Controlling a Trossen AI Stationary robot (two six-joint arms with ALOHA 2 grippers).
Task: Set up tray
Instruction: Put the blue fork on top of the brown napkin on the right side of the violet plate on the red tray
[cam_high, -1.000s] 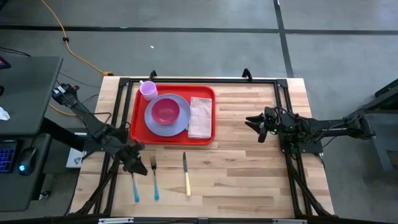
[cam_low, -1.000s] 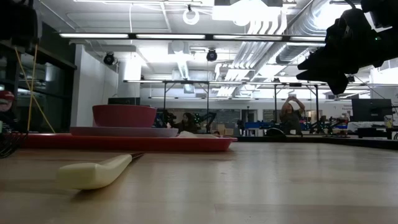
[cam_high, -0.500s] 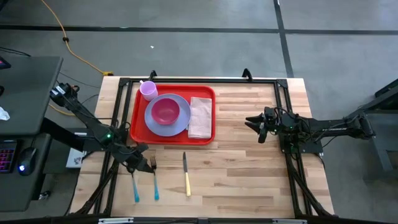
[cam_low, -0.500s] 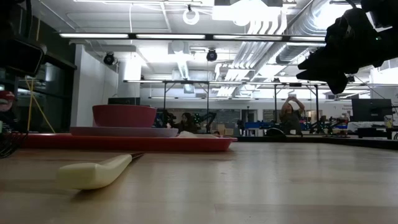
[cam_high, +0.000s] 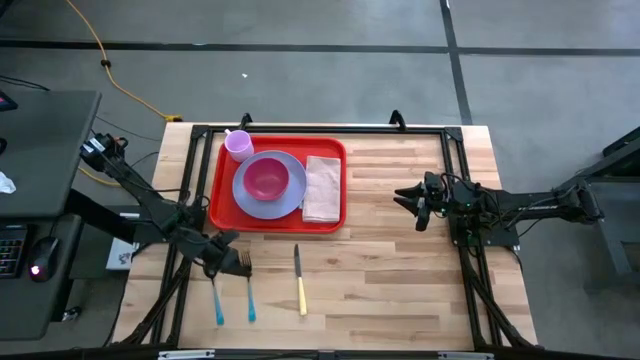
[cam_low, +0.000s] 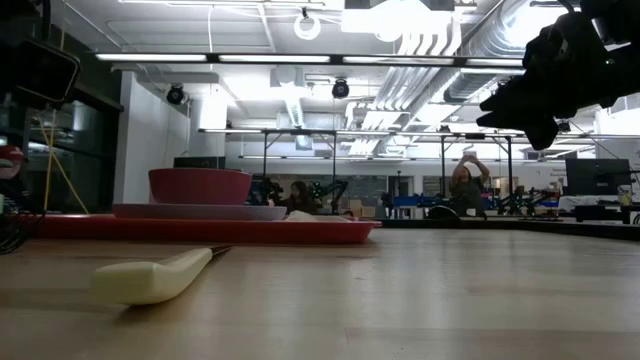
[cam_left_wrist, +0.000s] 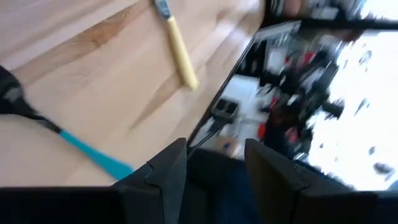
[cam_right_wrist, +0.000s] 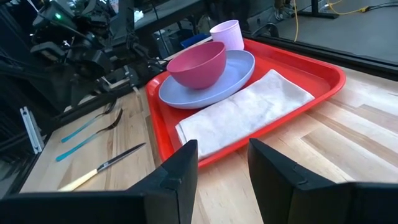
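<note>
Wooden table (cam_high: 400, 260), red tray (cam_high: 222, 200) beyond the left gripper (cam_high: 222, 258), two blue-handled utensils (cam_high: 248, 298) beside it, yellow-handled knife (cam_high: 300, 290) farther right.

Large flat red plastic tray (cam_high: 279, 222) fills the far-left part of the wooden table (cam_high: 400, 270); a round lavender plate (cam_high: 290, 203) with a pink bowl (cam_high: 266, 179), a small lavender cup (cam_high: 238, 145) and a folded white napkin (cam_high: 323, 187) cover nearly all its floor. Near the front edge, two blue-handled utensils (cam_high: 232, 300) and a cream-handled knife (cam_high: 299, 283) lie side by side, narrow gaps between. Bare wood lies between tray and right gripper (cam_high: 404, 199) and across the front right
</note>
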